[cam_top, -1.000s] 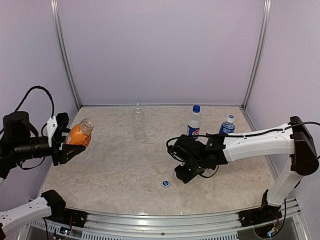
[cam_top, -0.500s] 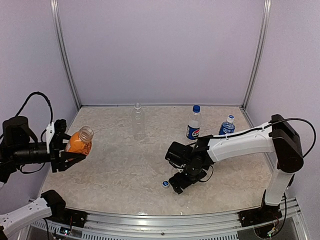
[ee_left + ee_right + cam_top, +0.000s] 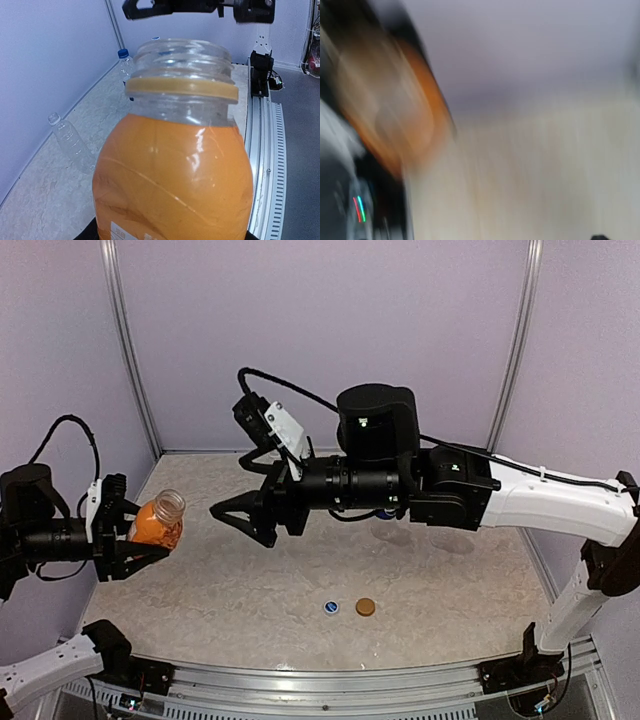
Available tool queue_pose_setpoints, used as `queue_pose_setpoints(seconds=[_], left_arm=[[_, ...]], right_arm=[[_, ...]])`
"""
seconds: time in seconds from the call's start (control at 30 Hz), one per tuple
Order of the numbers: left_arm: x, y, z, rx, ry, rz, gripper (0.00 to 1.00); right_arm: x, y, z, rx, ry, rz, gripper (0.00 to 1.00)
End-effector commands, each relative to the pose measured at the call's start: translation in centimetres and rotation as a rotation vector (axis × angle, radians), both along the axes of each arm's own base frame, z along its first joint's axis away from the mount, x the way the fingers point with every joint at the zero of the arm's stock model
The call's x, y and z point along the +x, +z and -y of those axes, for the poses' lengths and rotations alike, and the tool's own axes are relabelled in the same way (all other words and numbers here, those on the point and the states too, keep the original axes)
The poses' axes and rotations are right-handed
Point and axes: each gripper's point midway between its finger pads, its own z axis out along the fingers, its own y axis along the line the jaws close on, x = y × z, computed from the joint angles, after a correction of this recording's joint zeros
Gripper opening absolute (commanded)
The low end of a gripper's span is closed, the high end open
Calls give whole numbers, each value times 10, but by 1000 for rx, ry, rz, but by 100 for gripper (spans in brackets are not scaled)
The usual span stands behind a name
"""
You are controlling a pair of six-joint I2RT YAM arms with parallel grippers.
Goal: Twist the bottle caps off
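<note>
1. Your left hand (image 3: 135, 535) grips the short orange bottle (image 3: 160, 522), its threaded clear neck uncapped, over the left of the marbled counter (image 3: 250, 590).
2. Your right hand (image 3: 240, 523) hangs open in mid-air, fingers spread.
3. A round brown cap (image 3: 365, 607) lies flat on the counter.

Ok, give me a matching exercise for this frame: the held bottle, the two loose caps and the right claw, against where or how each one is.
1. orange bottle
2. blue cap
3. brown cap
4. right claw

a. on the table, right one of a pair
b. gripped by the left claw, mouth uncapped
c. on the table, left one of a pair
d. open and empty, in the air

Pairs: 1-b, 2-c, 3-a, 4-d
</note>
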Motion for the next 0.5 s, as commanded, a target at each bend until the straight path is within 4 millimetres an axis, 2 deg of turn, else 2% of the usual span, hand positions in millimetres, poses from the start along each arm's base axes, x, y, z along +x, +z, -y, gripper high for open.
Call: queue_pose_setpoints(seconds=[0.0,0.07,0.13,0.4,0.47], left_arm=[[-2,17,3,-27,-25,23,43],[-2,20,3,-29,-25,25,43],[-1,20,4,-25,-26,26,43],[0,18,6,-13,-35,34,43],[1,18,7,-13,-35,36,43]], right_arm=[[-19,97,-20,423,175,250,93],[-20,106,-27,466,186,257,91],[-21,107,-34,486,209,261,88],[-34,85,-65,471,324,209,77],[-34,76,-72,456,334,168,71]])
